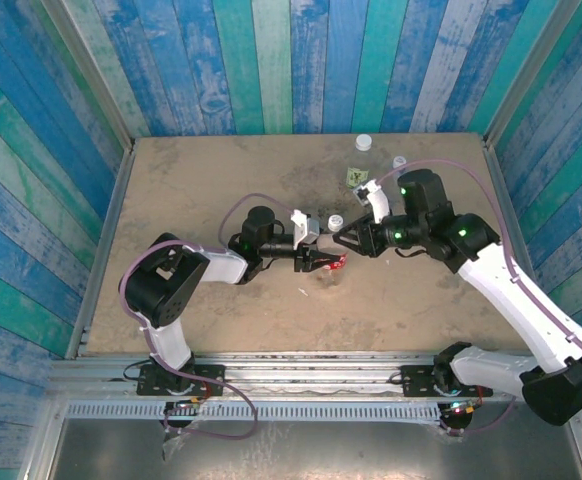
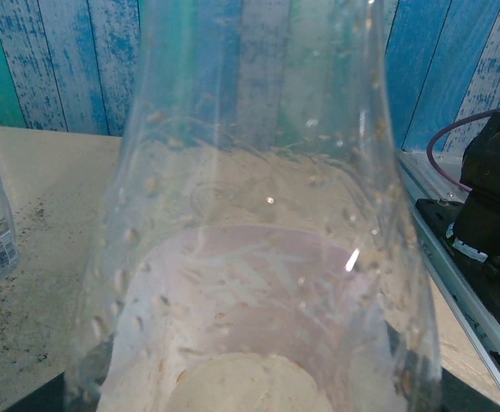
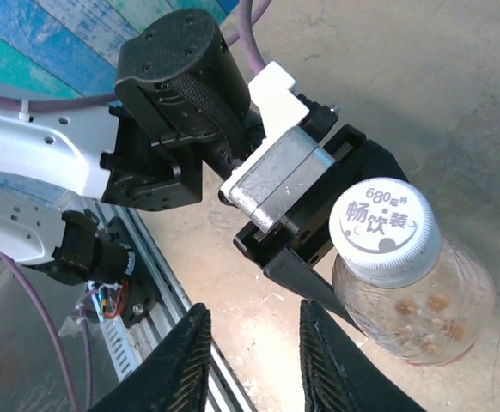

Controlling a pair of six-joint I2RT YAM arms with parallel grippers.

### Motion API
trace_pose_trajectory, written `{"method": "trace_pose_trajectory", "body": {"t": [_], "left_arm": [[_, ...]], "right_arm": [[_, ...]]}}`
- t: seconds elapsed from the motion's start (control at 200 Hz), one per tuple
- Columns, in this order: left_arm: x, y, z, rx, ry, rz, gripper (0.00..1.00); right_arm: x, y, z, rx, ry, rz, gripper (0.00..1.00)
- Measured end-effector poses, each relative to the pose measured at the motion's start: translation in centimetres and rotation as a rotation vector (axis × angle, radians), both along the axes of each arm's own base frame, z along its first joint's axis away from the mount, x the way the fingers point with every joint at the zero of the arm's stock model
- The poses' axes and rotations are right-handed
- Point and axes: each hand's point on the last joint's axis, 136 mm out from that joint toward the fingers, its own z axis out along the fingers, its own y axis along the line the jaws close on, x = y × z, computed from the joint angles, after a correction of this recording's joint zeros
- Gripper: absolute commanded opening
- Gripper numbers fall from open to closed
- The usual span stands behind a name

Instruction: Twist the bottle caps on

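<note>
Near the middle of the table [image 1: 201, 180], your left gripper [image 1: 323, 262] is clamped around the body of the red-labelled bottle [image 3: 422, 318]. A white cap [image 3: 386, 225] with printed characters sits on the bottle's neck. Your right gripper [image 3: 252, 307] hangs just beside the cap, its fingers parted with nothing between them. Toward the back of the table, a little right of centre, stands the green-yellow-labelled bottle [image 1: 360, 172], with another bottle [image 1: 399, 162] just right of it.

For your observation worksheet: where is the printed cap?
Right wrist view: the printed cap sits atop the bottle held by the left gripper, mid-table, beside the right gripper.
</note>
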Motion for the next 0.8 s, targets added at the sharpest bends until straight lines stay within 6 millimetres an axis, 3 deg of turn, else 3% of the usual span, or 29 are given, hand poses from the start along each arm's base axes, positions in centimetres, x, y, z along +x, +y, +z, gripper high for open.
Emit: {"method": "trace_pose_trajectory", "body": {"t": [0.065, 0.17, 0.446, 0.596, 0.796], "left_arm": [[0.0, 0.0, 0.0, 0.001, 0.001, 0.0, 0.56], [0.0, 0.0, 0.0, 0.002, 0.001, 0.0, 0.56], [0.0, 0.0, 0.0, 0.002, 0.002, 0.0, 0.56], [0.0, 0.0, 0.0, 0.002, 0.002, 0.0, 0.56], [-0.1, 0.0, 0.0, 0.001, -0.006, -0.005, 0.56]], "right_arm": [[0.5, -0.4, 0.0, -0.007, -0.007, -0.023, 0.48], [1.7, -1.1, -0.3, -0.02, -0.002, -0.062, 0.49], [4.5, 0.2, -1.4, -0.045, 0.04, -0.058, 0.42], [4.7, 0.6, -1.5, -0.042, 0.045, -0.035, 0.3], [4.3, 0.4, -1.6, -0.036, 0.046, -0.029, 0.3]]}}
